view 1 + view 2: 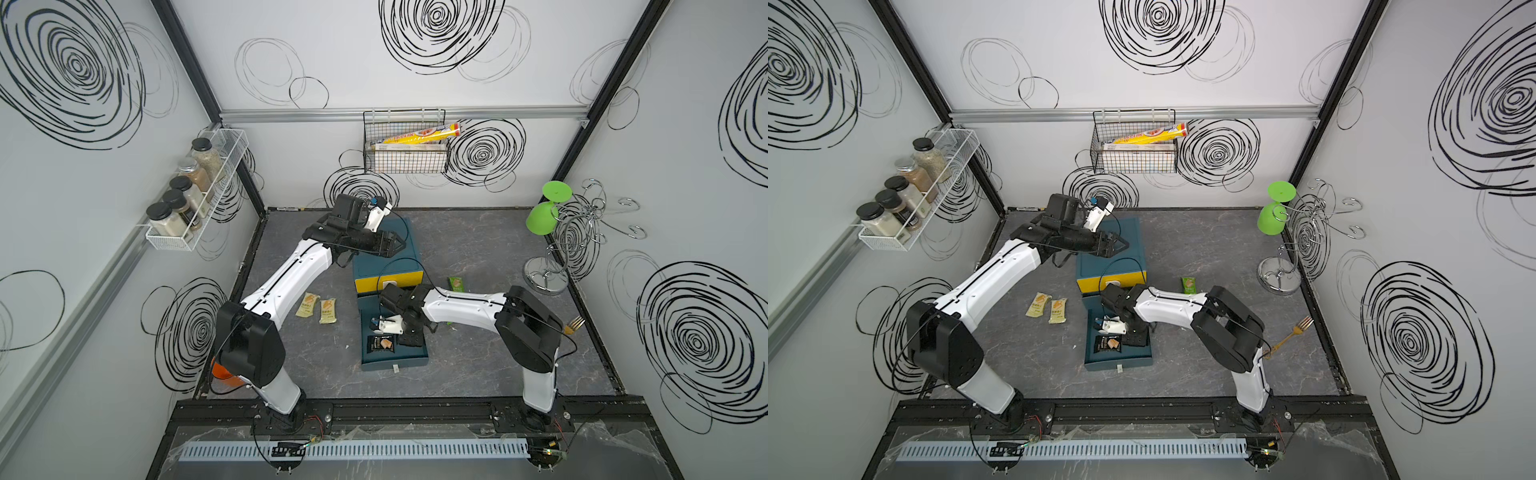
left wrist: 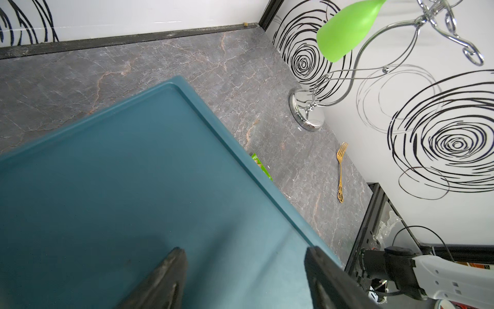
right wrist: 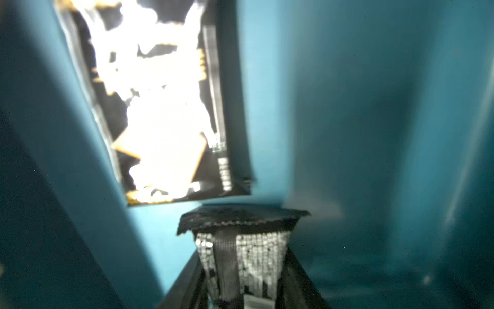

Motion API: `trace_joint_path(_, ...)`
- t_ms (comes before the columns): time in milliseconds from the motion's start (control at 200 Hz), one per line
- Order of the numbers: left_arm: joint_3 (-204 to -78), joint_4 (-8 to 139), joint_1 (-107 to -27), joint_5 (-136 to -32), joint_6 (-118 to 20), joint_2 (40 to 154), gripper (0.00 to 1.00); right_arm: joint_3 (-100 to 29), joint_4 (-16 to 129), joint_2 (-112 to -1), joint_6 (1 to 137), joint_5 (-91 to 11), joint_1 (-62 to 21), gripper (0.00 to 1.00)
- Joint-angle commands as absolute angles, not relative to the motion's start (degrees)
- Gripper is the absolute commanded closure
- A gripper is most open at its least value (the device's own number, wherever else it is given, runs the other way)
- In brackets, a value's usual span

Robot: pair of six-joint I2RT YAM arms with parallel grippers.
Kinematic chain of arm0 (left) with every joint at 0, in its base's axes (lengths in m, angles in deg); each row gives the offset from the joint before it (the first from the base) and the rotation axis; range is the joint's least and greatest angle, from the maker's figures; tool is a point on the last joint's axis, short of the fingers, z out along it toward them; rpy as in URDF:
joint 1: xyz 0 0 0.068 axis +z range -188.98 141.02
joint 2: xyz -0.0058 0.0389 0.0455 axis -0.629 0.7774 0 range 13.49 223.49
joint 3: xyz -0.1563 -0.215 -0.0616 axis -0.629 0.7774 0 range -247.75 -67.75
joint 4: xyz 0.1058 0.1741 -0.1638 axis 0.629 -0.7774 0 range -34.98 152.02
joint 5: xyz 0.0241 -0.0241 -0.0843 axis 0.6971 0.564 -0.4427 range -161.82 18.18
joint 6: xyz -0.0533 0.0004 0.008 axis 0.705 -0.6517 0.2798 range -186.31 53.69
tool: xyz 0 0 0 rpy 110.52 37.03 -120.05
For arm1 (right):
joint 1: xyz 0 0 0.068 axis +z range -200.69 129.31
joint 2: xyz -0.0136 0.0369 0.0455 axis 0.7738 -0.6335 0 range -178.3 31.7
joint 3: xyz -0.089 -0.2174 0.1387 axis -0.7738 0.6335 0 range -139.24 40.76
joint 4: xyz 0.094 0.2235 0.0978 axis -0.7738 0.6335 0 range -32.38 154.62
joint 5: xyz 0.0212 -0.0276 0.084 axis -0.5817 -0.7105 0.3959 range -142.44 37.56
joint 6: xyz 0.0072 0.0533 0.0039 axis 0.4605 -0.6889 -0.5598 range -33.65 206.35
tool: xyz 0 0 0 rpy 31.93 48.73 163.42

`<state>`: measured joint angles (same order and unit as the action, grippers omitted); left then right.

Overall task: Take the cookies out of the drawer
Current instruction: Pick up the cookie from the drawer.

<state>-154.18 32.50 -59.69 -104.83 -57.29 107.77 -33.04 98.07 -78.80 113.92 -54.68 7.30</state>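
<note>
The teal drawer [image 1: 395,365] [image 1: 1119,362] stands pulled out in front of the teal and yellow cabinet [image 1: 388,266]. Of the cookies, one black packet [image 1: 382,344] [image 3: 165,107] lies flat in the drawer. My right gripper [image 1: 409,337] [image 3: 242,240] reaches down into the drawer and is shut on a second black packet [image 3: 240,219]. Two beige packets [image 1: 307,305] [image 1: 327,311] lie on the table left of the drawer. A green packet [image 1: 457,284] [image 2: 260,166] lies to the right of the cabinet. My left gripper [image 1: 399,243] [image 2: 246,251] hovers open above the cabinet top [image 2: 133,174].
A gold fork [image 1: 575,323] [image 2: 340,171] lies near the right wall. A chrome glass stand [image 1: 546,276] holds a green glass [image 1: 542,216] at the back right. A wire basket [image 1: 405,162] with a long yellow box and a spice rack [image 1: 187,208] hang on the walls.
</note>
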Motion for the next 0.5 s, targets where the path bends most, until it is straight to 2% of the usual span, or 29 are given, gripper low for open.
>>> trace_joint_path(0,-153.0,33.24,-59.18,-105.52,-57.39,107.96,0.24,-30.29,95.63,-78.16,113.12,-58.18,7.06,0.65)
trace_joint_path(491,-154.21,33.83,-58.04,-105.82,-56.16,109.2,0.24,-26.76,94.45,-60.54,110.75,-51.12,7.14,0.68)
